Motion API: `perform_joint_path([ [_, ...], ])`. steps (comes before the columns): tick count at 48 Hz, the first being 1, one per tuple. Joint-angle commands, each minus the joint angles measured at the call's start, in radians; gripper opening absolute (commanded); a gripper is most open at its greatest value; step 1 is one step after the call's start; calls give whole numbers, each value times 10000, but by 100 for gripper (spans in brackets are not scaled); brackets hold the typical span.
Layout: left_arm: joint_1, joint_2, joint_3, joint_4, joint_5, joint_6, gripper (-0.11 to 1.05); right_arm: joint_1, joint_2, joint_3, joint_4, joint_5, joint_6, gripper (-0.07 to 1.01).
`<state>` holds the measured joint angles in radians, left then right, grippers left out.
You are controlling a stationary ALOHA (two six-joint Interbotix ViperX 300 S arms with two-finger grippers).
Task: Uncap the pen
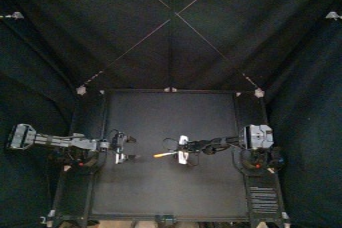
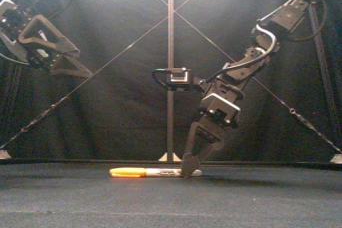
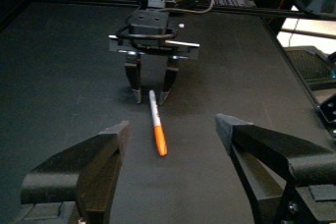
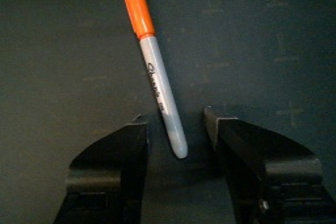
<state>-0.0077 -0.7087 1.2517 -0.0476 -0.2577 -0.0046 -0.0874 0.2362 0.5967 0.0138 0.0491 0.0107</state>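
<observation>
The black surface (image 1: 134, 197) fills the lower half of the top view and carries only one thing. The right arm (image 2: 267, 27) drops from the upper right of the front view to its low centre, so the right gripper (image 4: 178, 120) stands tip-down on the surface. Its jaws are parted and straddle the grey tail of the pen (image 2: 158, 172), one on each side, not clenched. I take this as the set-up for pinching the barrel. The left arm (image 2: 38, 37) hangs raised at the upper left of the front view. The left gripper (image 3: 172, 125) is released, jaws spread wide and holding nothing. It looks along the pen from the other end, likely so it can take the cap once the barrel is held. The pen lies flat at the low centre of the front view, near the middle of the surface. Its orange cap (image 2: 126, 172) is on and points to the frame's left, toward the left gripper. It is clear of the right jaws, which leaves it free to be pulled.
</observation>
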Motion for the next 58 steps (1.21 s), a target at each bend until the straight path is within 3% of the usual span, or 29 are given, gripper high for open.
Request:
perform_joint_path([
  [1,-15,15,-153,-46,-61,15,100,46,-184,-138,15,107,0,72],
  [11,0,15,-199,-123,-123,0,100,61,-245,-184,31,169,15,56],
  [19,138,31,-353,-690,-276,0,100,92,-690,-307,169,169,-15,52],
  [25,215,169,-568,-1089,-476,61,100,107,-1197,-383,184,169,-15,52],
  [28,261,337,-629,-1120,-522,61,100,123,-1519,-460,184,153,-15,52],
  [32,399,629,-736,-1135,-537,0,100,153,-1841,-552,138,92,-15,52],
  [36,491,982,-859,-1212,-552,15,100,153,-2071,-660,107,46,-31,52],
  [46,506,2071,-1335,-1212,-690,77,100,138,-2516,-736,-199,-245,-46,52],
  [58,506,2715,-1580,-1150,-706,77,99,169,-2638,-736,-291,-522,-61,52],
])
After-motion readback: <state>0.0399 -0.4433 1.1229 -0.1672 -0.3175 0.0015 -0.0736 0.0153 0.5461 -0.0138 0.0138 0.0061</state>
